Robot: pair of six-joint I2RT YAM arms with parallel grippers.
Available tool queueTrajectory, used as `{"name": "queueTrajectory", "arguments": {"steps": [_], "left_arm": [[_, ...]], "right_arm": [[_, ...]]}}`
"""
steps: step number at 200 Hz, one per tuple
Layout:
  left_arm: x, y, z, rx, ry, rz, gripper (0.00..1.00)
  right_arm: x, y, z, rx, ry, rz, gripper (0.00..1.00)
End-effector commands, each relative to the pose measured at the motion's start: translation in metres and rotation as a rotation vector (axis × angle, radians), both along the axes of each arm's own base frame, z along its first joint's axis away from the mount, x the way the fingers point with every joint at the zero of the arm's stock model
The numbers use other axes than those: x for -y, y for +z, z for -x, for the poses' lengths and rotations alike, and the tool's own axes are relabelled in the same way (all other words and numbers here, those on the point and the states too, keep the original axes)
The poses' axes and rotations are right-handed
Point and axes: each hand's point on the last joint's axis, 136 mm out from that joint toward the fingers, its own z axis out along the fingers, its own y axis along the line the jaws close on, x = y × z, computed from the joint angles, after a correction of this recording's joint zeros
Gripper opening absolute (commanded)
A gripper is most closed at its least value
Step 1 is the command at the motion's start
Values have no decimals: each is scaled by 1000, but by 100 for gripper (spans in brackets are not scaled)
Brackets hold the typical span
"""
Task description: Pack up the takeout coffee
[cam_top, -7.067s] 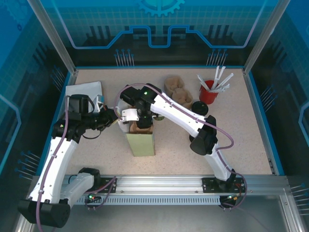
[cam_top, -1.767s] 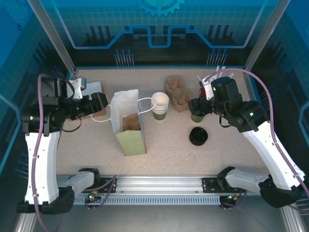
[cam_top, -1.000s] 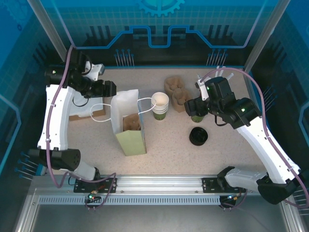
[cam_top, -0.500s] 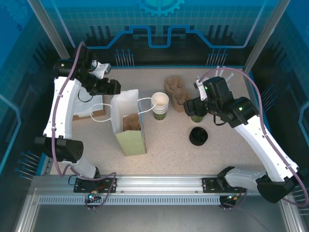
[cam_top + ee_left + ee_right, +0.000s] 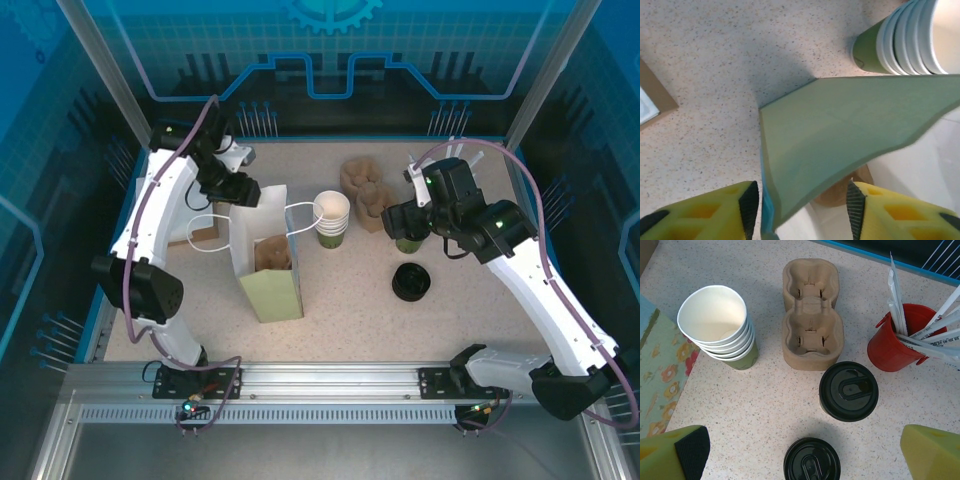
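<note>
Olive-green bag (image 5: 272, 295) with floral side, red bucket (image 5: 892, 342), black lids (image 5: 410, 283), speckled beige table (image 5: 480, 310).

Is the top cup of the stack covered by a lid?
No, the cup stack is open on top, with the bare white inside of its top cup showing.

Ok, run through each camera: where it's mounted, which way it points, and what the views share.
Top external: fixed above and behind the bases, looking down across the table; both arms show whole, left arm at the paper bag.
Left wrist: on the left arm, looking down the bag's green wall; the left jaws stand open astride its edge.
Right wrist: on the right arm, looking down at the cup carrier; the right jaws, open, sit at the bottom corners.
Shared: all three show the stack of paper cups.
</note>
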Motion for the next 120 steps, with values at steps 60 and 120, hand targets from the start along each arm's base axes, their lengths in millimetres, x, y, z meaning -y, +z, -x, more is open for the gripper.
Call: {"name": "queueTrajectory", "arguments": {"steps": [60, 120], "left_arm": [[-7, 37, 23, 38, 187, 18, 11], [-3, 43, 41, -24, 389, 113, 1]], "right_arm": [[0, 3, -2, 10, -9, -39, 100], [-3, -1, -4, -7, -8, -50, 100]]}}
